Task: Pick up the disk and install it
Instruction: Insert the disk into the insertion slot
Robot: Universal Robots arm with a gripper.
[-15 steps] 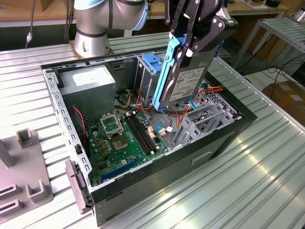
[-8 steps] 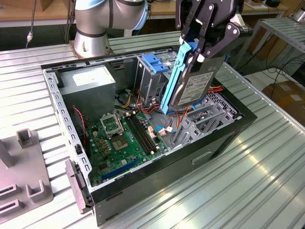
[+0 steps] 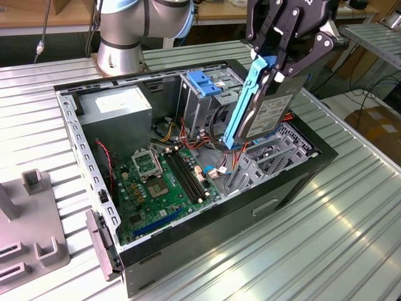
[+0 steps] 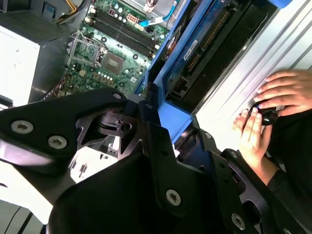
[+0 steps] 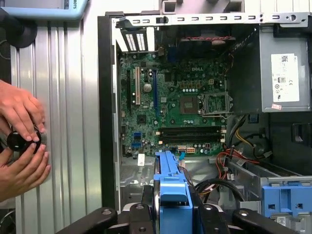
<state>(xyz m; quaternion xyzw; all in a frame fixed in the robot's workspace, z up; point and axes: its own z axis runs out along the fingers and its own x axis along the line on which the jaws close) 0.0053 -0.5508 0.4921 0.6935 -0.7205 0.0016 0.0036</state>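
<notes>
in the exterior view the ribbed aluminium table (image 3: 301, 251) lies nearest, with a grey slotted fixture (image 3: 31, 232) on it at the exterior view's left. next comes the open desktop computer case (image 3: 250, 207), lying on its side with the green motherboard (image 3: 163, 182) exposed. over the end of the case at the exterior view's right, the gripper (image 3: 276, 69) is clamped on the upper end of the disk (image 3: 272, 110). the disk hangs steeply tilted, its blue side rail (image 3: 241, 100) toward the motherboard and its lower end down at the case opening (whether it touches anything there i cannot tell). behind it stands the metal drive cage (image 3: 203, 84) with its blue handle, then the grey power supply (image 3: 116, 110), and farthest the arm's base (image 3: 125, 31). in the first wrist view a person's hands (image 5: 24, 114) cup a black knob (image 5: 19, 140) on the table beside the case.
</notes>
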